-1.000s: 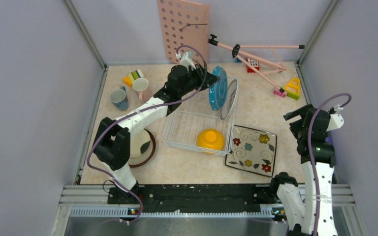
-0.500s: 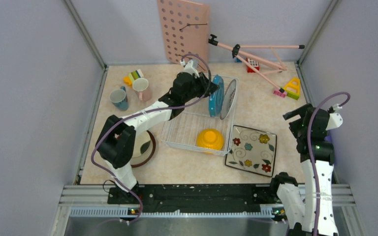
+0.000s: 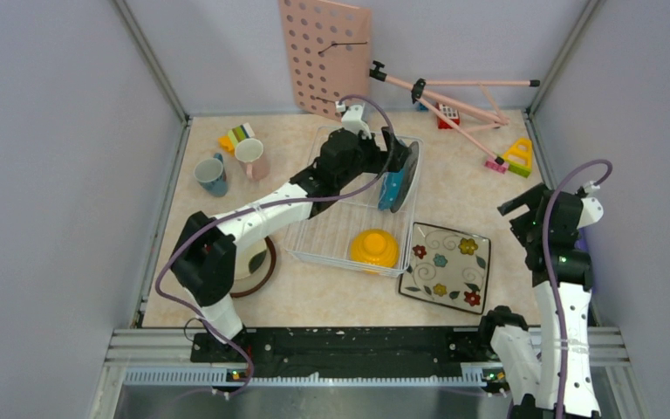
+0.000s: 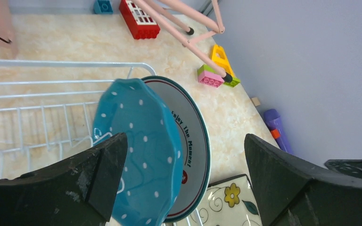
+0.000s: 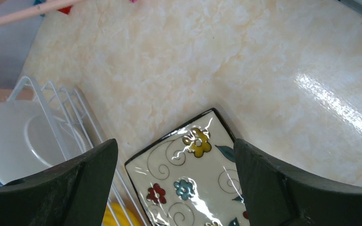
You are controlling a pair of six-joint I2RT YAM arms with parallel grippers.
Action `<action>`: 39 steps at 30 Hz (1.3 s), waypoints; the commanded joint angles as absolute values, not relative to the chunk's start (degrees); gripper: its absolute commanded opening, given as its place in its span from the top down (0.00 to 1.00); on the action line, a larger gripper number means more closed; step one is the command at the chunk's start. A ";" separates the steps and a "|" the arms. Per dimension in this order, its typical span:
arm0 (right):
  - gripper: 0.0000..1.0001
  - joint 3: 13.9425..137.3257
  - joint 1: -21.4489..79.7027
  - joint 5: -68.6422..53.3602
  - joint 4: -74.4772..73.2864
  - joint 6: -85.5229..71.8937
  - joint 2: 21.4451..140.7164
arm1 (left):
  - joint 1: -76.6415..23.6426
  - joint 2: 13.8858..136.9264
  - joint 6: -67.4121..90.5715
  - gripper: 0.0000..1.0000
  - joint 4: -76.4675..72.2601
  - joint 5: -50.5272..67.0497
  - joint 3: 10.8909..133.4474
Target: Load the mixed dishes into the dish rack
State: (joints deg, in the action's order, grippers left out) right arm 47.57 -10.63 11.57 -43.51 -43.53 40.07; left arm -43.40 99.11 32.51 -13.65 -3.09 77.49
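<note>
Left gripper (image 4: pixel 184 139) spread wide astride the teal plate (image 4: pixel 141 150) — on edge in the rack (image 4: pixel 52 82), against the white plate (image 4: pixel 191 155). Right gripper (image 5: pixel 175 143) gapes empty above the square plate (image 5: pixel 188 188) (glazed, brittle, slippery — pinch its rim).

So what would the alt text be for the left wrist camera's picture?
A teal dotted plate stands on edge in a white wire dish rack in front of a round white patterned plate. The left arm's black fingers are spread wide open in the foreground, with toy blocks on the table beyond.
</note>
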 commanded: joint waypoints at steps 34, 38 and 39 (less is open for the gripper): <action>0.18 24.80 0.62 -41.09 -18.64 -38.09 42.12 | -34.29 37.66 32.24 0.02 37.84 -13.77 44.34; 0.21 23.46 5.70 -39.65 -14.50 -40.14 44.25 | -27.71 39.22 32.02 0.02 35.02 -9.09 42.08; 0.23 22.50 6.29 -39.78 -12.60 -41.07 44.70 | -26.14 39.78 31.95 0.03 34.38 -7.21 41.69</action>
State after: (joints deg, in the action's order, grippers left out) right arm 24.23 3.27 -37.71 -22.04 -37.80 43.27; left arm -30.76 38.44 30.98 38.13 -11.00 43.11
